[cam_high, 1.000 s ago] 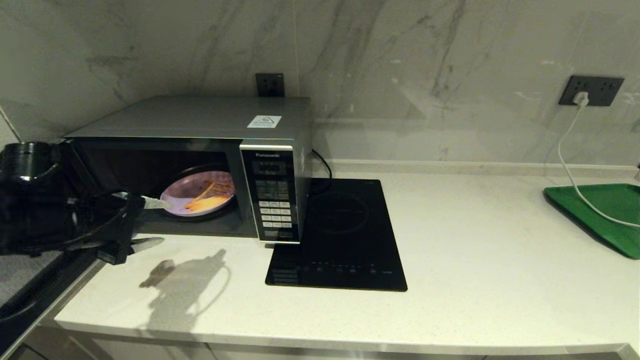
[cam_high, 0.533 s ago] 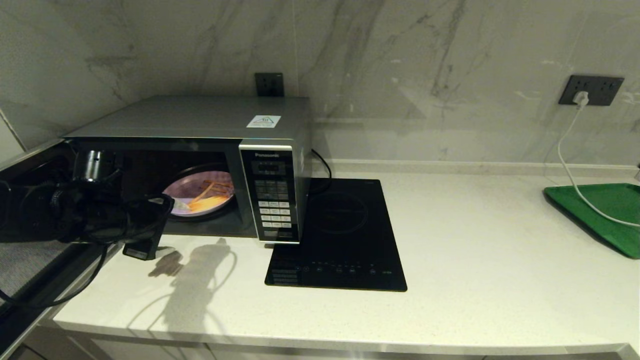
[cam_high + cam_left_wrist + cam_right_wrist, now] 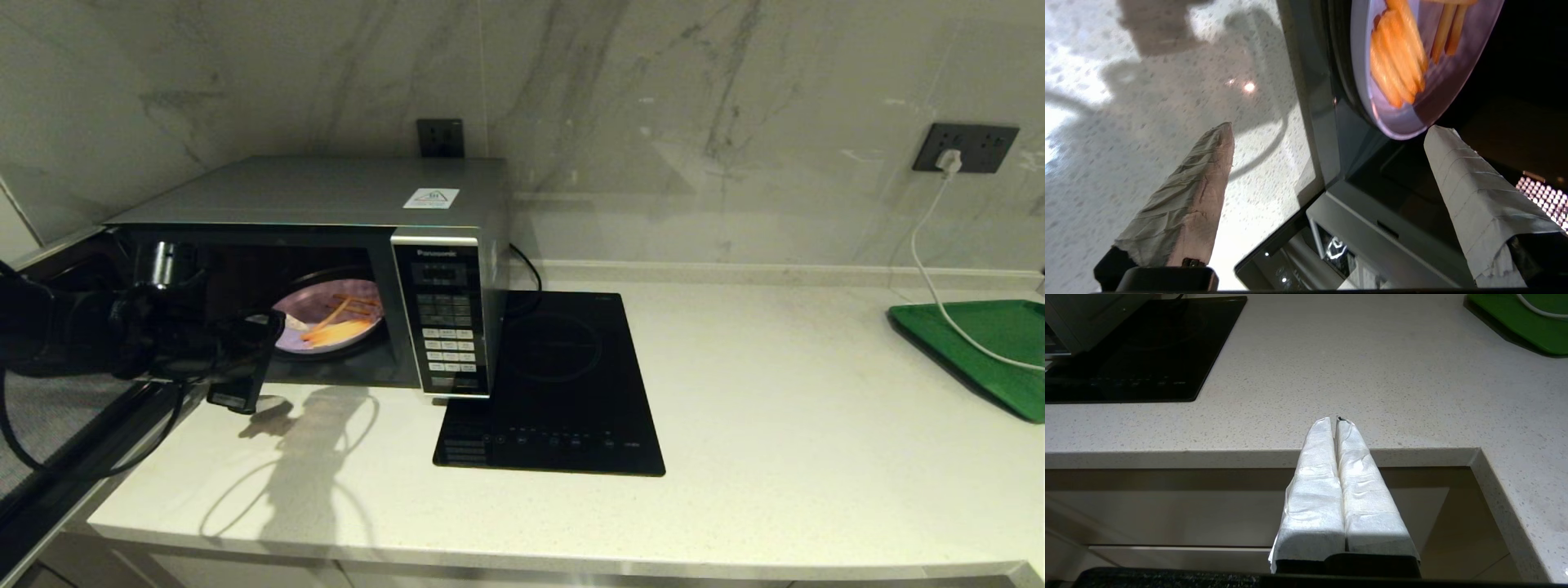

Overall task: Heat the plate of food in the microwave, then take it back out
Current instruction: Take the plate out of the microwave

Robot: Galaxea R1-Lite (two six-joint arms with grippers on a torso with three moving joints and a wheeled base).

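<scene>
The microwave (image 3: 326,192) stands at the counter's left with its door (image 3: 57,425) swung open to the left. Inside lies the lilac plate of food (image 3: 326,322) with orange-yellow fry sticks (image 3: 1396,65) on it. My left gripper (image 3: 280,363) is open at the front left corner of the opening. In the left wrist view the left gripper (image 3: 1329,128) straddles the cavity's front edge: one taped finger (image 3: 1457,175) reaches inside next to the plate (image 3: 1437,90) rim, the other finger (image 3: 1196,179) stays over the counter. My right gripper (image 3: 1337,420) is shut on nothing, parked just above the counter's front edge, outside the head view.
A flat black induction hob (image 3: 563,384) lies right of the microwave. A green tray (image 3: 988,343) sits at the far right with a white cable (image 3: 931,269) running across it from a wall socket. The open door's dark glass (image 3: 1298,261) lies under my left wrist.
My left arm has moved right and forward, bringing its open fingers closer to the plate at the microwave's opening. The plate and right arm have not moved.
</scene>
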